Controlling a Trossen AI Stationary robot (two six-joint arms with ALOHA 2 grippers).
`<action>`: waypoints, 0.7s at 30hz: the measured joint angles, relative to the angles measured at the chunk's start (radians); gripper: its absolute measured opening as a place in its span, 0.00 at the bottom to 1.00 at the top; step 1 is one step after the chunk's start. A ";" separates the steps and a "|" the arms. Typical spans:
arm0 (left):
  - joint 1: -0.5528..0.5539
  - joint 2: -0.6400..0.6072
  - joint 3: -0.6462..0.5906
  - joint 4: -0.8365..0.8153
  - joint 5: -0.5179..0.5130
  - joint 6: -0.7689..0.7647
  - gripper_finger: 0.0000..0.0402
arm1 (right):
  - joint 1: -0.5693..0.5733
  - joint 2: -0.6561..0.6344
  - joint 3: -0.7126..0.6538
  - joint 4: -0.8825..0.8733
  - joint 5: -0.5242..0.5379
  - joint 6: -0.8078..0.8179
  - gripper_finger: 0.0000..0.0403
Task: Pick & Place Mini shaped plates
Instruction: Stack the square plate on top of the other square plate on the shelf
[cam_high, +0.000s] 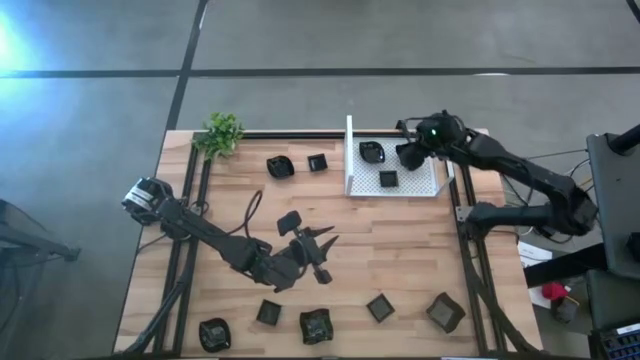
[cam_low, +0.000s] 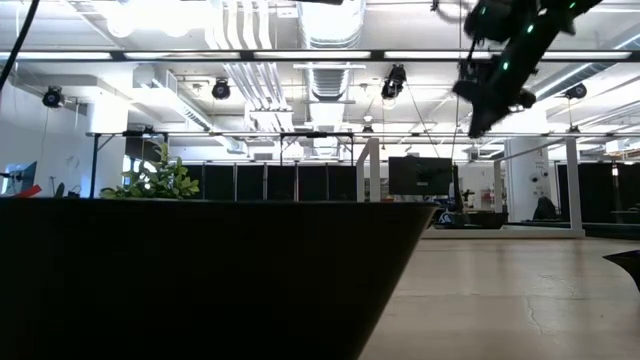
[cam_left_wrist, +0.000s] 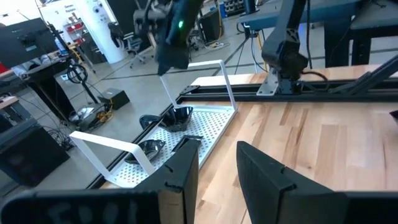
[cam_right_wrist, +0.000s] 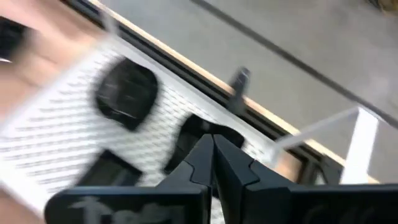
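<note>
Hovering over the white tray and its three plates, the right gripper, fingers pressed together, could knock one if lowered; the left gripper, spread, waits mid-table near scattered plates.

Three mini plates in tray; others scattered (tabletop).
</note>
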 joint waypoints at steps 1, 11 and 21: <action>0.000 0.000 0.000 -0.002 -0.001 0.000 0.26 | 0.036 -0.021 0.000 0.000 0.000 0.007 0.02; -0.001 -0.001 0.000 -0.044 -0.010 -0.012 0.26 | 0.484 -0.125 -0.007 0.001 0.048 0.112 0.02; -0.033 -0.020 0.000 -0.227 -0.006 -0.142 0.26 | 0.941 -0.111 -0.044 0.020 0.178 0.294 0.02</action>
